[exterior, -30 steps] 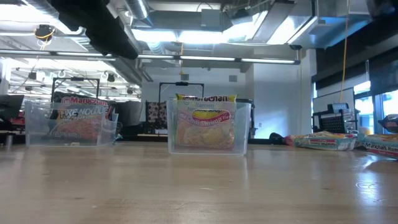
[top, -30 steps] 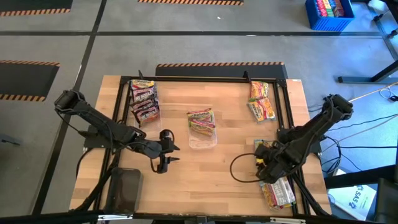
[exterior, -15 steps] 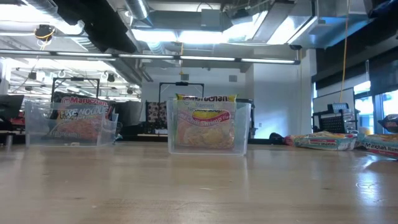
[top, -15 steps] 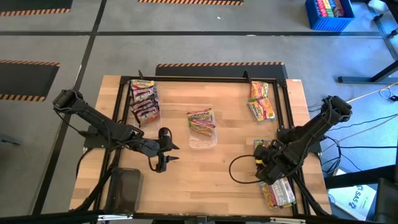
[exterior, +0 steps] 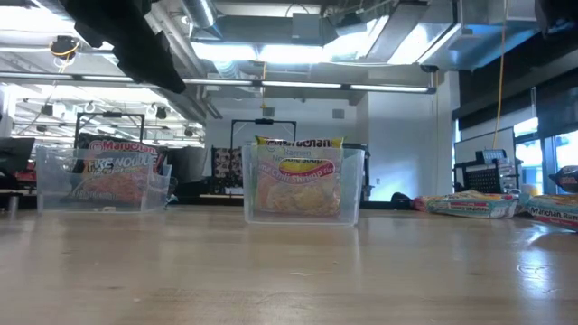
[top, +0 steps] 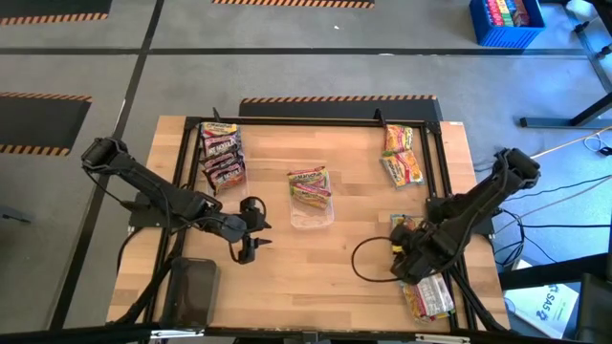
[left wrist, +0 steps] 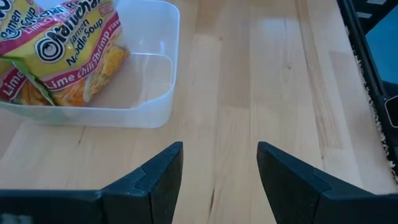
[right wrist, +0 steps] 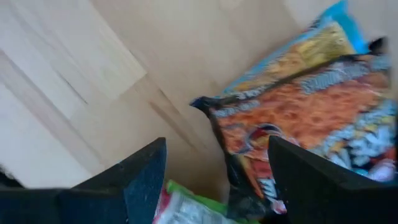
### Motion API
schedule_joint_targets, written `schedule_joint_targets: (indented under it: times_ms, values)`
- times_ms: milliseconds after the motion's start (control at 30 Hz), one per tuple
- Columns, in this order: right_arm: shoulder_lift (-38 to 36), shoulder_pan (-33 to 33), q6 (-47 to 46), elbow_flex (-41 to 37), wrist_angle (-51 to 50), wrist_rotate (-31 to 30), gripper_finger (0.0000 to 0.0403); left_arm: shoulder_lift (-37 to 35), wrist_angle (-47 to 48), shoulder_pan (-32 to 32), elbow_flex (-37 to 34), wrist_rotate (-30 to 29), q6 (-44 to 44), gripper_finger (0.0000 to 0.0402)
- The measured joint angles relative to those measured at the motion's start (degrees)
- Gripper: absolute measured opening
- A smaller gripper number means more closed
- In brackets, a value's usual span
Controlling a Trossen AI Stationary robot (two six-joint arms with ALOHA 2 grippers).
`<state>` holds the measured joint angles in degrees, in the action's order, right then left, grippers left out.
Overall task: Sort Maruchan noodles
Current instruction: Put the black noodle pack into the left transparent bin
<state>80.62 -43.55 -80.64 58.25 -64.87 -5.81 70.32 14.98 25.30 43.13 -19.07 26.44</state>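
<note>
Wrist views alone show both grippers empty: left gripper [left wrist: 219, 171] spread over bare wood, right gripper [right wrist: 214, 171] spread above noodle packets [right wrist: 298, 118].

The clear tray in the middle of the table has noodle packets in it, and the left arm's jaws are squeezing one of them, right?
Not quite. The clear tray in the middle does hold noodle packets, but the left gripper isn't squeezing one. The left wrist view shows its jaws open over bare wood, beside the tray, with nothing between them.
</note>
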Motion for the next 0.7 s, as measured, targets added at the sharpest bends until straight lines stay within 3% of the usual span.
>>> schedule_joint_targets:
  times_ms: [200,467,700]
  values:
    - [6.59,-0.76,3.24,-0.24,0.43,-1.31,0.0264,0.0,-0.02,0.0,0.0,-1.37,-0.17,0.0199]
    - [14.22,-0.74,7.99,-0.25,-1.51,-9.62,0.0264,0.0,-0.02,0.0,0.0,-1.83,-0.11,0.0199]
    - [17.42,-0.73,10.61,-0.23,-6.68,-6.74,0.0251,0.0,-0.02,0.0,0.0,-1.86,-1.49,0.0199]
